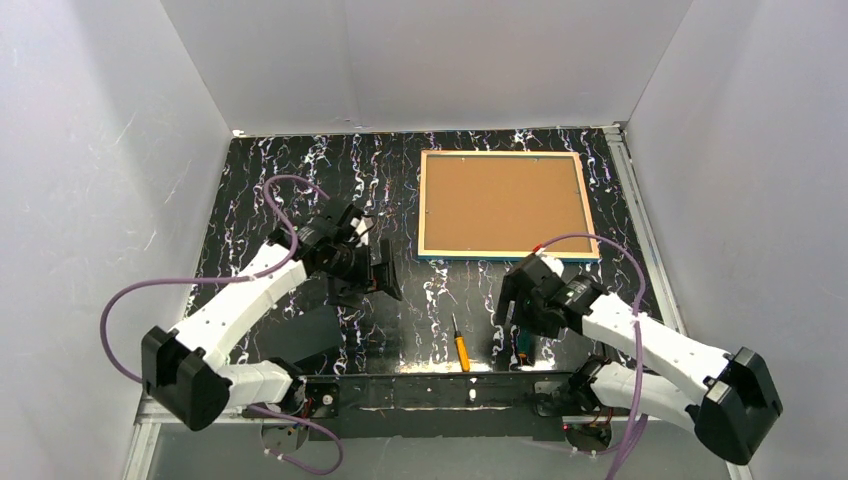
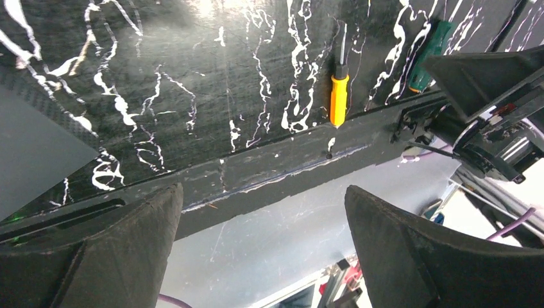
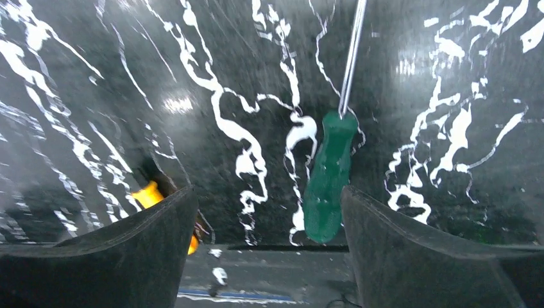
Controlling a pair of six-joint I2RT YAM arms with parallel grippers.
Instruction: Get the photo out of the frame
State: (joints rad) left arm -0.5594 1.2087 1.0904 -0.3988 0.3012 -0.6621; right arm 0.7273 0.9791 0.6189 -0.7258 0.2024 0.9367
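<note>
Left gripper (image 2: 263,192) and right gripper (image 3: 266,192) gape, empty. One green-handled screwdriver (image 3: 328,176) lies under the right, one orange-handled screwdriver (image 2: 338,99) between them, one thin beige rectangular frame (image 1: 505,257) beyond.

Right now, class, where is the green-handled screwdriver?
Seen from above, the green-handled screwdriver lies near-right on the table, beneath the right pincer, right of the orange-handled screwdriver.

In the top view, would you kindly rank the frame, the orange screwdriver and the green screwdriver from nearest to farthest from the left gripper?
From the left gripper:
1. The frame, just to its right and farther back.
2. The orange screwdriver, to its right, at the middle of the near edge.
3. The green screwdriver, farther right along the near edge.
</note>
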